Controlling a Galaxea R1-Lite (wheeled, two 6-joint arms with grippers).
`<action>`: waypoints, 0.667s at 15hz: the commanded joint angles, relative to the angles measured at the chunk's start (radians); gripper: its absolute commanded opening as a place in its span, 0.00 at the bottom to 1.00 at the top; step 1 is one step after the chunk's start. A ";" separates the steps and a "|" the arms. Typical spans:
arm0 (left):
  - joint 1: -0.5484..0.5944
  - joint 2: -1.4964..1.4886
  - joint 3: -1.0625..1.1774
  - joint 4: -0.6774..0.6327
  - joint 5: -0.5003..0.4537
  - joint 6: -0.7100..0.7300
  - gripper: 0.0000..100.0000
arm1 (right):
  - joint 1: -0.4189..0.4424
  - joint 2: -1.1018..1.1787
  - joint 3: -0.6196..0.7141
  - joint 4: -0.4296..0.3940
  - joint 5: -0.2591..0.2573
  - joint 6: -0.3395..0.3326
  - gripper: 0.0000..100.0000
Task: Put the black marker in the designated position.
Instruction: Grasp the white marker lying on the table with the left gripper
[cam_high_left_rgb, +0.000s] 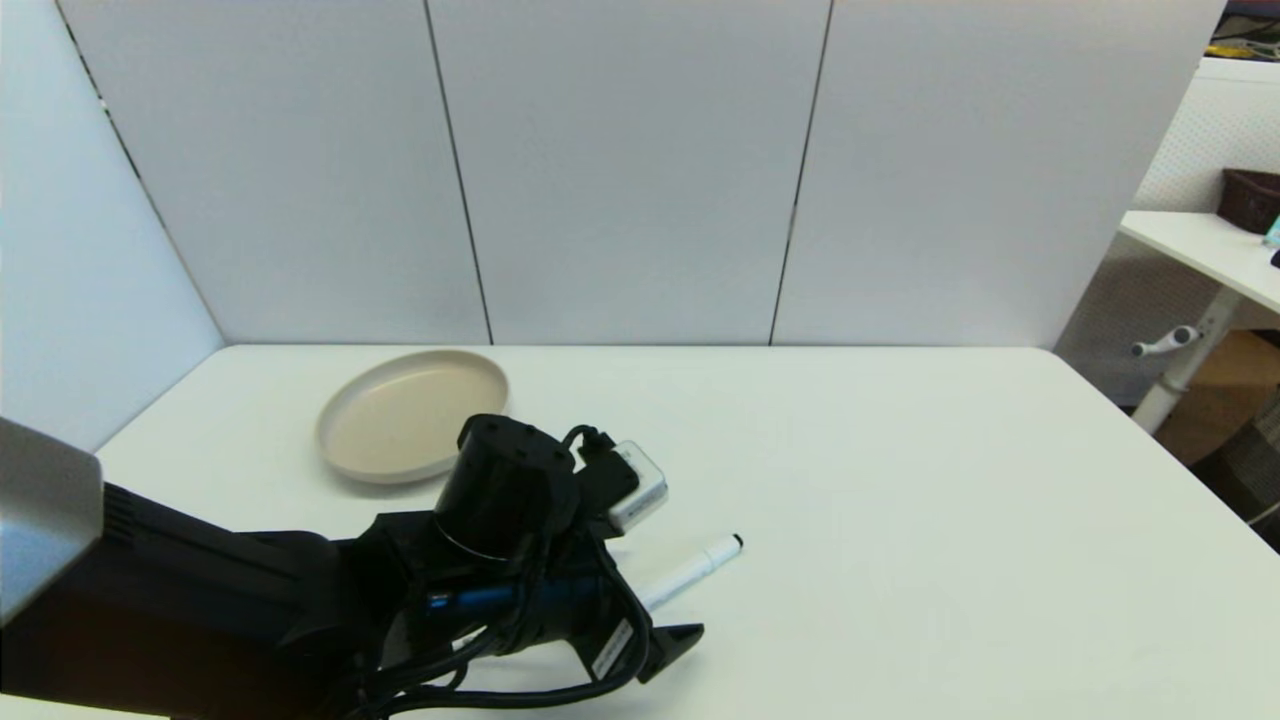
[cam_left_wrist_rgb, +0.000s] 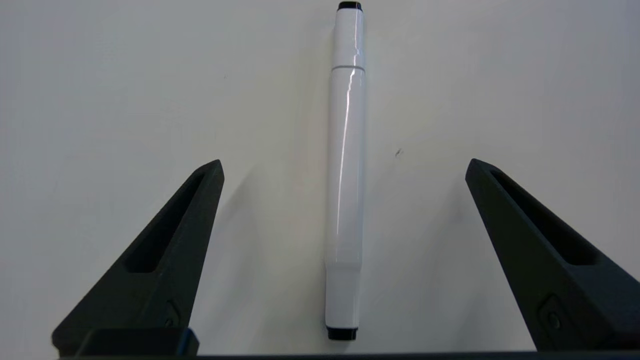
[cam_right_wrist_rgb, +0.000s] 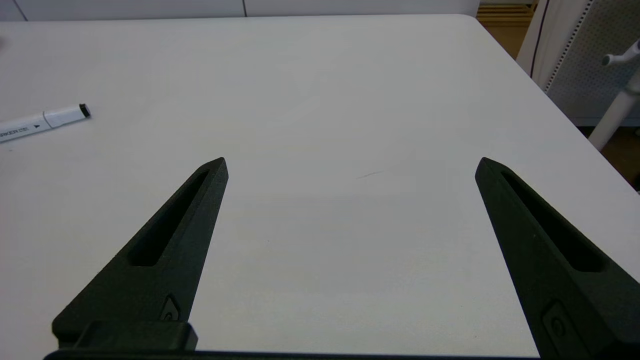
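Note:
The black marker (cam_left_wrist_rgb: 345, 165) lies flat on the white table, a slim white barrel with a small black tip at each end. My left gripper (cam_left_wrist_rgb: 345, 164) hangs open right over it, one finger on each side and neither touching it. In the head view my left arm (cam_high_left_rgb: 500, 540) covers the marker's near half, and only the far end of the marker (cam_high_left_rgb: 695, 570) shows. The marker's tip end (cam_right_wrist_rgb: 45, 119) also shows in the right wrist view. My right gripper (cam_right_wrist_rgb: 350, 162) is open over bare table with nothing in it. The designated position carries no mark that I can pick out.
A beige round plate (cam_high_left_rgb: 410, 420) sits with nothing on it at the back left of the table, beyond my left arm. White panels wall off the back and left. The table's right edge (cam_high_left_rgb: 1150, 450) drops off toward a second desk.

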 joint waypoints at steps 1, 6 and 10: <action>-0.001 0.052 -0.008 -0.042 -0.001 0.005 1.00 | 0.000 0.000 0.000 0.000 0.000 0.000 1.00; 0.000 0.051 -0.001 -0.057 0.001 0.002 1.00 | 0.000 0.001 0.000 0.000 0.000 0.000 1.00; 0.000 0.061 -0.001 -0.097 -0.001 -0.004 1.00 | 0.000 0.000 0.000 0.000 0.000 0.000 1.00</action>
